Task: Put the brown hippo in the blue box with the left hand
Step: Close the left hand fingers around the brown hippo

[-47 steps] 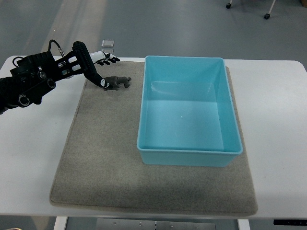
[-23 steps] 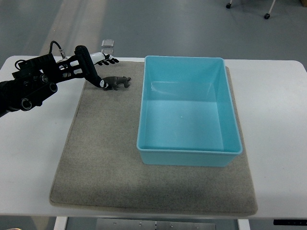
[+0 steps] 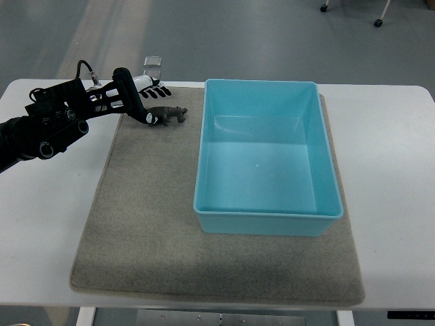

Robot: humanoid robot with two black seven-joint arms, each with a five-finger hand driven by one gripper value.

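Note:
A small brown hippo (image 3: 170,113) lies on the grey mat (image 3: 149,204), just left of the blue box (image 3: 268,156), near the mat's far edge. My left hand (image 3: 146,102) reaches in from the left and sits right against the hippo's left end. Its fingers (image 3: 158,89) are spread beyond the toy and its thumb (image 3: 134,102) angles down to the toy's rear. The hand holds nothing. The blue box is open-topped and empty. The right arm does not show.
The mat covers most of a white table (image 3: 387,136). A small clear object (image 3: 153,62) sits just beyond the table's far edge behind the hand. Chair casters (image 3: 377,22) show on the floor at top right.
The left hand has crept right and slightly toward the near edge, closing on the hippo. The hippo has shifted a little toward the far edge.

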